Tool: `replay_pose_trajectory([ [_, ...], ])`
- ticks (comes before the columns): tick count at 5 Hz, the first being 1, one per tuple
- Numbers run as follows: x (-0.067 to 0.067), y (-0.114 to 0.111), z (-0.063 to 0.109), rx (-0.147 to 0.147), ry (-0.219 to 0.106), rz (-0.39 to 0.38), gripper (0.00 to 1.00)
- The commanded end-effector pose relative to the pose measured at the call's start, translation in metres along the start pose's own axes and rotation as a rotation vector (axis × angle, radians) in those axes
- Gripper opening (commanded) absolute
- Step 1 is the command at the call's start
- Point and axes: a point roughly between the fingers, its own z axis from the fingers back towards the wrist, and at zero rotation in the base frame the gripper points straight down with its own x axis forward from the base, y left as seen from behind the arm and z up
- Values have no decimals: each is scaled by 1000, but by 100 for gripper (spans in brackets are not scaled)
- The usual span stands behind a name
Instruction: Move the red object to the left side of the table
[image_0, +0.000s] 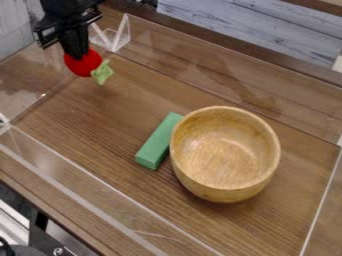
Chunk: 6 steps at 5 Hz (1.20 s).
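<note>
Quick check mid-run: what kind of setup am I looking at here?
Most likely a lab tabletop test cell, not a home: a wood-grain table fenced by clear acrylic walls, holding only props, a wooden bowl and a green block.

One table (94, 160), brown wood grain, clear low walls round it.

One wooden bowl (225, 152) on it.

One green block (159, 140), touching or just beside the bowl on its left.

One red object (83, 63), with a small green tip, well away from the bowl toward the far left corner.

One gripper (78, 50), directly above the red object.

Count: five things, one of each kind; no duplicates seen.
</note>
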Motion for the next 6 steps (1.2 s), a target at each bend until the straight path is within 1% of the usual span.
replay_pose_trajectory([
  [1,9,-10,13,-34,-40,75,0],
  [2,12,-12,8,-25,-38,157,0],
  [3,16,-13,1,-24,-45,207,0],
  [4,20,-13,-5,-28,-55,231,0],
  [5,20,-13,-10,-32,-63,249,0],
  [6,18,-13,-15,-36,-70,266,0],
])
